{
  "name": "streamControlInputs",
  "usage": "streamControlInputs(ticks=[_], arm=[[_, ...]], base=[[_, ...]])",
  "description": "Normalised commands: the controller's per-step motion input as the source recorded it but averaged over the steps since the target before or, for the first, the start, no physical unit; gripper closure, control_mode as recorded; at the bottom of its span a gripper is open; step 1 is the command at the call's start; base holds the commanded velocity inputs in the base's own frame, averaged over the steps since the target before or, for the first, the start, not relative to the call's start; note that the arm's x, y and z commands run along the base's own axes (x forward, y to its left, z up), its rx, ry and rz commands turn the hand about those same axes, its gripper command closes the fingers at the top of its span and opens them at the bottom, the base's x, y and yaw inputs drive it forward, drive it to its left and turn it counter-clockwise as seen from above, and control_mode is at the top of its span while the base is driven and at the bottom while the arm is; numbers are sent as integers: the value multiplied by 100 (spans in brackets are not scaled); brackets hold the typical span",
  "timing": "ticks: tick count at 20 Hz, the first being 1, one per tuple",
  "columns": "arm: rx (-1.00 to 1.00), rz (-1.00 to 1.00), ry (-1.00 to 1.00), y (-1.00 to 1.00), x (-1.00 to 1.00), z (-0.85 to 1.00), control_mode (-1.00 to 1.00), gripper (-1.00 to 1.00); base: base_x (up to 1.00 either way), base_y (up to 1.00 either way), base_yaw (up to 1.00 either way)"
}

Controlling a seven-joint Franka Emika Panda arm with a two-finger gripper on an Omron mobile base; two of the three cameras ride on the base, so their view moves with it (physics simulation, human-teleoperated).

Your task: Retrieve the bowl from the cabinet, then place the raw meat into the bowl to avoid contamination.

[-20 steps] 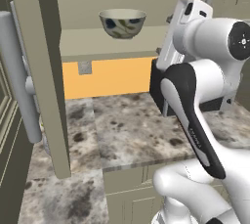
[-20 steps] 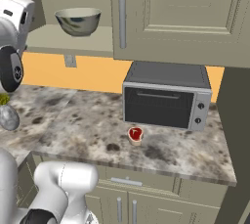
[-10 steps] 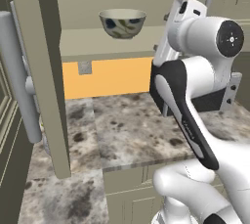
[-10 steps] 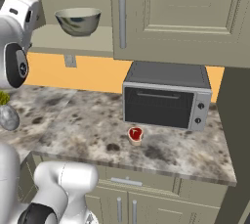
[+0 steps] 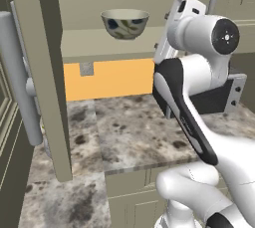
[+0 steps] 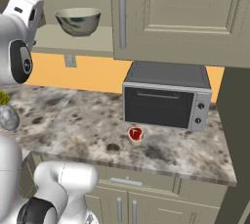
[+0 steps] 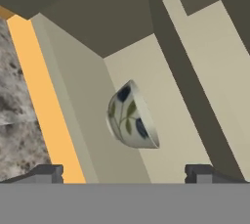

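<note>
1. Round pale cream ceramic bowl (image 5: 125, 23) w/ dark blue blotches and green leaf marks outside: upright on the pale shelf (image 5: 94, 43) inside the tall beige-grey wall cabinet (image 6: 180, 17); left door open, seen edge-on in left base view w/ long grey bar handle (image 5: 20, 77). In hand view the bowl (image 7: 131, 117) appears rolled on its side (camera roll), centred above and between the two dark finger tips (image 7: 49, 173). Also seen in right base view (image 6: 78, 21), left of the closed cabinet door's bar handle (image 6: 122, 15).

2. Small flat red steak w/ pale fat rim (image 6: 135, 133): on the bench, just in front of the toaster oven, nr its left corner. Well apart from bowl.

3. Dark grey toaster oven (image 6: 166, 96) w/ glass door and two knobs: on the bench under the closed cabinet door, against the orange back wall (image 5: 109, 77).

4. Mottled grey-brown stone bench (image 6: 78, 120): carries oven and steak; beige drawer fronts below.

5. White arm w/ dark joints (image 5: 199, 67): wrist raised to shelf height, right of the bowl in left base view, not touching it. Jaws (image 7: 125, 174): tips wide apart at the lower edge of hand view, nothing between them; bowl ahead of them, no contact.

6. Small grey vase w/ green plant (image 6: 7, 115): at the bench's left edge in right base view, partly cut off by the picture's edge.
</note>
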Motion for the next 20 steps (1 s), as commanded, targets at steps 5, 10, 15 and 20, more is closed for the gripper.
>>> streamControlInputs(ticks=[5, 10, 15, 20], arm=[[0, -1, 0, 0, 17, -1, -100, -100], [0, -2, 0, 0, 18, 0, -100, -100], [0, -2, 1, 0, 18, -1, -100, -100], [0, -1, 7, 0, 16, 0, -100, -100]], base=[[0, 0, 0], [0, 0, 0], [0, 0, 0], [0, 0, 0]])
